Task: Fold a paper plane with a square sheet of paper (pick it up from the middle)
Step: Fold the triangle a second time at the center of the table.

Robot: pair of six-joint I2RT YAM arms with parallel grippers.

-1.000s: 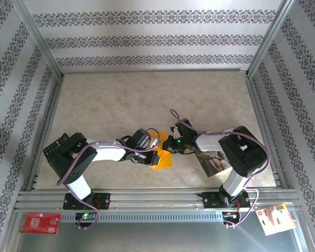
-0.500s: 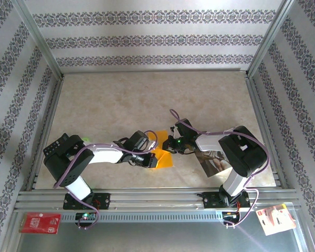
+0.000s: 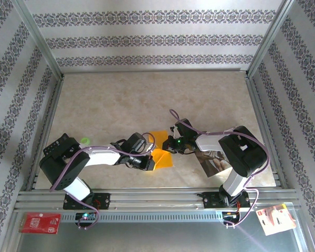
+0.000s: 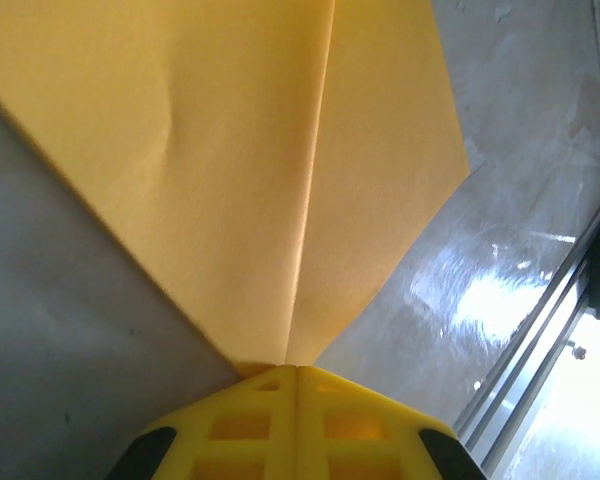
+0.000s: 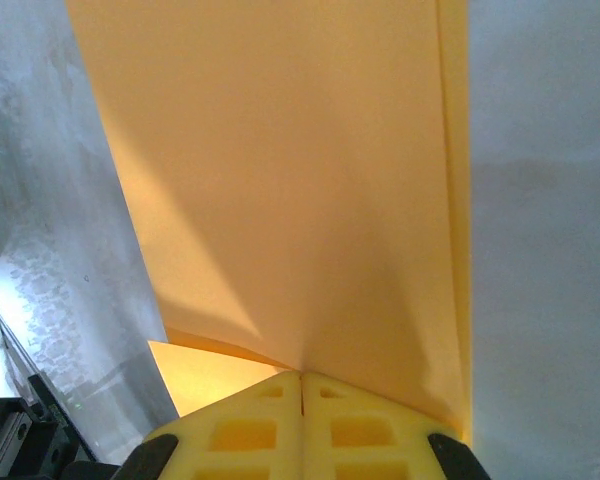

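Top external view gives us the layout: table with a pale marbled top, left arm and right arm both reaching in toward its near middle. Glossy photo sheet lies by the right arm, partly under it. The orange paper sits between the two wrists at the table's near middle, partly covered by them; from up here we can't read folds or jaw state. Red card is off the table at bottom left, on the metal ledge.

Left wrist view adds what the overhead hides: the paper fans out from a narrow point with a straight centre crease, and that point runs into the seam of the left gripper, yellow fingers pressed together, pinching the paper's tip. Bare table shows on both sides.

Right wrist view: right gripper also has its jaws pressed together, pinching an edge of the paper; a doubled layer shows along the right edge, and a second layer peeks out lower left
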